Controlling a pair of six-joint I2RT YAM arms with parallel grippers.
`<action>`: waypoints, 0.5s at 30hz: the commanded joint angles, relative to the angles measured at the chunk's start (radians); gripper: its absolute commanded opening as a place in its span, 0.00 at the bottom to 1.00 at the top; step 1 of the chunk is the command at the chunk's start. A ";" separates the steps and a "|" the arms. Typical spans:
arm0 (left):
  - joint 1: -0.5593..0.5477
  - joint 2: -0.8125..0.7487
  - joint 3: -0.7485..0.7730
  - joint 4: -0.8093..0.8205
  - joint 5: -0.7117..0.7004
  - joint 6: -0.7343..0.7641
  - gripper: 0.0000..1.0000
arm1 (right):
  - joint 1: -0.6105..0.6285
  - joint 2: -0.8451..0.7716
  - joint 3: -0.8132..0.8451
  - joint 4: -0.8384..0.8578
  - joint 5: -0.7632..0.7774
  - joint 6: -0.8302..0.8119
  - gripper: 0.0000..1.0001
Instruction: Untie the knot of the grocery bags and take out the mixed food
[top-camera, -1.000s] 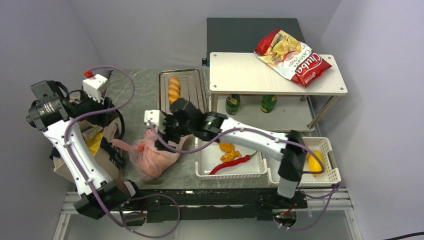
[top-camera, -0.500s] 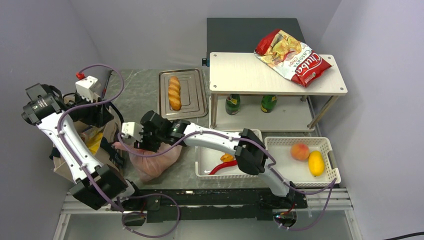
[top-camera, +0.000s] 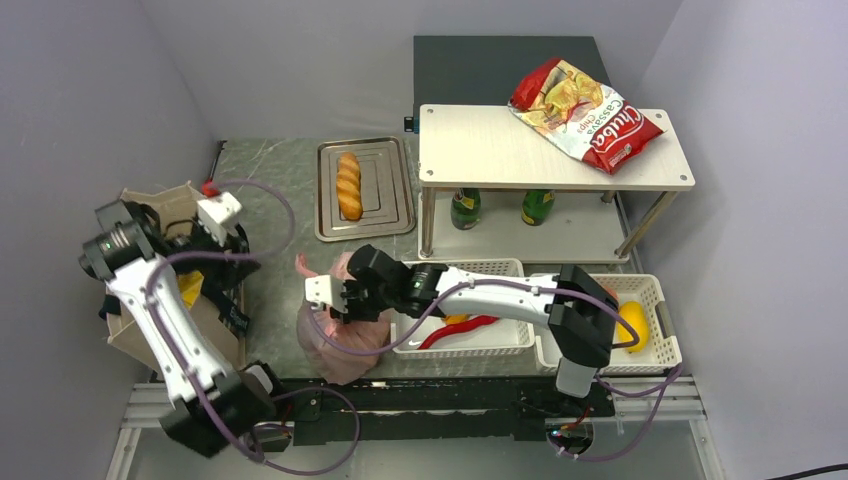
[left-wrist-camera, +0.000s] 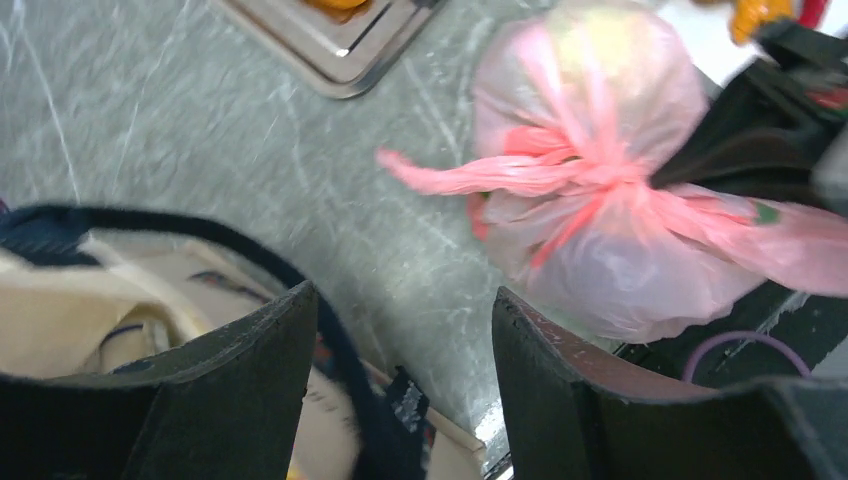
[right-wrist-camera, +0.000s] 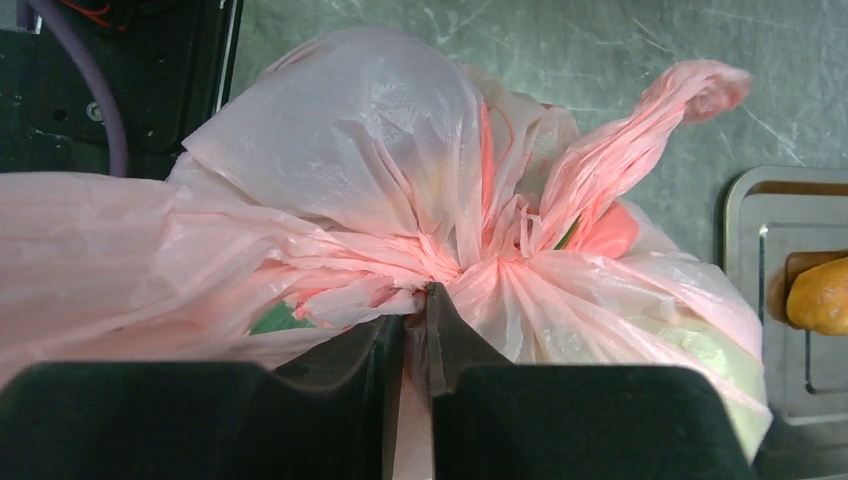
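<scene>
- Pink plastic bag (right-wrist-camera: 330, 150): my right gripper (right-wrist-camera: 415, 310) is clamped on its gathered film at the knot (right-wrist-camera: 470, 265).
- My left gripper (left-wrist-camera: 402, 295) hangs open by the beige tote (left-wrist-camera: 90, 290).

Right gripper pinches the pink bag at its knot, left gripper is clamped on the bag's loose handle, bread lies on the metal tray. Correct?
Wrong on the left gripper: the left wrist view shows its jaws apart with nothing between them, the pink bag lying clear ahead. The right gripper does pinch the knot, and the bread lies on the metal tray.
</scene>
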 joint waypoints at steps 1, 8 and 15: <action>-0.072 -0.157 -0.088 -0.068 0.092 0.220 0.69 | -0.008 -0.037 -0.129 0.141 -0.057 -0.006 0.08; -0.366 -0.248 -0.294 0.032 0.106 0.244 0.72 | -0.014 -0.161 -0.357 0.517 -0.019 -0.020 0.00; -0.576 -0.159 -0.368 0.218 0.092 0.109 0.66 | -0.035 -0.235 -0.512 0.897 0.036 -0.017 0.00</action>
